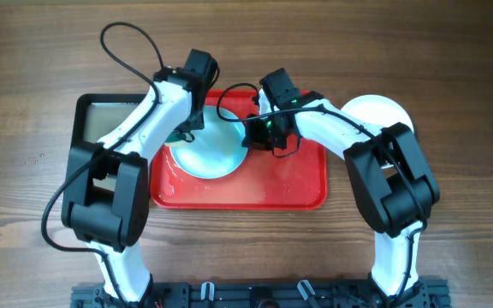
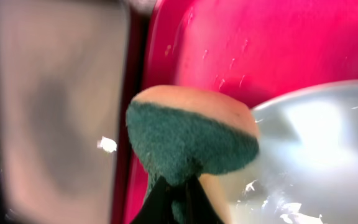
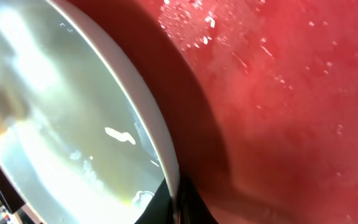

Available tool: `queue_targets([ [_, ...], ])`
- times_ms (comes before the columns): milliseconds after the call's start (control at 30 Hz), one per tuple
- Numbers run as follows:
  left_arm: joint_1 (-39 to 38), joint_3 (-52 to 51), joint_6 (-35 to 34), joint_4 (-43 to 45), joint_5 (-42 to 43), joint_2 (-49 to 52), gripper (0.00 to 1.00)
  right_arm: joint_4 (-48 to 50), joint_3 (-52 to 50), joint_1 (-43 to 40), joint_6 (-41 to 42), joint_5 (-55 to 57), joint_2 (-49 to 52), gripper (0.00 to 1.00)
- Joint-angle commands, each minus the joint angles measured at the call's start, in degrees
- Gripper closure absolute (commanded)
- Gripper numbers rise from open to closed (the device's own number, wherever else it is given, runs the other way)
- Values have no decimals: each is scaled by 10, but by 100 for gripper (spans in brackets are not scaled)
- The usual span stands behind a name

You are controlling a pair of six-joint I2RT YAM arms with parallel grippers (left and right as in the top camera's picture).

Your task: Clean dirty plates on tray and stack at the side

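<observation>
The left hand (image 2: 171, 208) is clenched on a sponge (image 2: 191, 140), green on its scrubbing face with a tan back, which sticks out just ahead of the fingers. The sponge sits at the near edge of a pale, glossy plate (image 2: 319, 155). The plate spreads out ahead of this hand and to its right, and the pictures do not settle whether the sponge is pressing on it. Under and beyond the sponge is the red tray (image 2: 260, 43), its floor speckled with drops (image 3: 197, 31) of water. To the other side of this hand, just past the red rim, lies a black tray (image 1: 101, 120), blurred in the wrist view.

The right hand (image 3: 179, 208) is clamped on the rim of the same plate, with one finger on each side of the edge. From this hand the plate's wet, faintly yellow-streaked face runs off to the left, and a dark shadow falls on the tray floor beside the rim. The plate lies inside the red tray, between the two hands.

A second plate (image 1: 375, 109), white, rests on the wooden surface (image 1: 452, 68) outside the tray, behind the right arm and partly hidden by it.
</observation>
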Motion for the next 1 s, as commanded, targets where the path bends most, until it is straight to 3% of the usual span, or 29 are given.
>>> queue_targets([
  [0,15,86,-26,-104,95,3,96,-22,0,0,-34,29,-7,96],
  [167,59,192,-20,-171,202,3,96,-101,0,0,-69,163,-86,96],
  [533,67,179,-20,-84,206,5,96,-176,0,13,-110,527,-307,96],
  [667,67,148,-20,-59,206,6,96,-179,0,84,-124,662,-316,96],
  [767,67,108,-22,-38,206,6,96,-179,0,180,-124,866,-316,96],
  [967,67,78,-22,-14,223,6,96,-176,0,253,-141,1018,-316,96],
])
